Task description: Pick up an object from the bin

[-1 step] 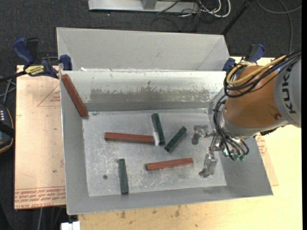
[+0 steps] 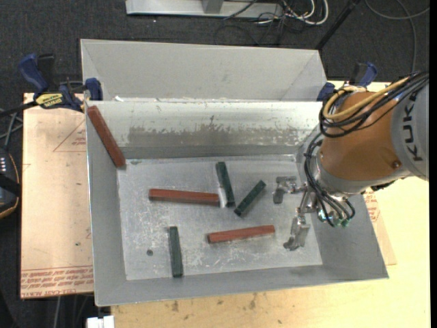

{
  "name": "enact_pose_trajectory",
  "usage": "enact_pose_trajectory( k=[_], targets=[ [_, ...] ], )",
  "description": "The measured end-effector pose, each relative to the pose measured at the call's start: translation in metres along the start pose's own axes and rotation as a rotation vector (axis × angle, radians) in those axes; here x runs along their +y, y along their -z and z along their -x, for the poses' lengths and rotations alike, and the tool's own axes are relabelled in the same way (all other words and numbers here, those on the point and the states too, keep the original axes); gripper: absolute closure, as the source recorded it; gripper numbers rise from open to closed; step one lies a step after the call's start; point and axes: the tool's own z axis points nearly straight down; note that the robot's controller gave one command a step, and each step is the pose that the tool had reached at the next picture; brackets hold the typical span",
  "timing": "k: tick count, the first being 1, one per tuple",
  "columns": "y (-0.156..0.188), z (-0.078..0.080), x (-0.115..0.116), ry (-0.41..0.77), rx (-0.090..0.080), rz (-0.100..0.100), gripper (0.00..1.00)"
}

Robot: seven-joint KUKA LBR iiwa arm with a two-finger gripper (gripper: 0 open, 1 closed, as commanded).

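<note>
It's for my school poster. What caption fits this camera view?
Robot gripper hangs open at the right of the grey bin, beside a red-brown bar.

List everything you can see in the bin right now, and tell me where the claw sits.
Red bars: 3, reddish-brown; one leaning on the left wall, one flat mid-floor, one flat nearer the front, just left of the claw.
Green bars: 3, dark green; one front left, two near the centre.
Speck: 1, dark, front-left floor; too small to identify.
Bin: 1, grey metal.
Arm: 1, orange cover, entering from the right.
Claw: 1, open, nothing between its fingers, over bare floor at the right.
</note>
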Motion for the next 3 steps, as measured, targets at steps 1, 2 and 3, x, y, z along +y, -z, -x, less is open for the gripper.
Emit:
enact_pose_trajectory(
  k=[1,2,3],
  targets=[
    [-0.091,0.011,0.060,0.175,0.000,0.001,1.00],
    [-0.091,0.011,0.060,0.175,0.000,0.000,1.00],
    [0.092,0.023,0.047,0.127,-0.011,-0.001,1.00]
  ],
)
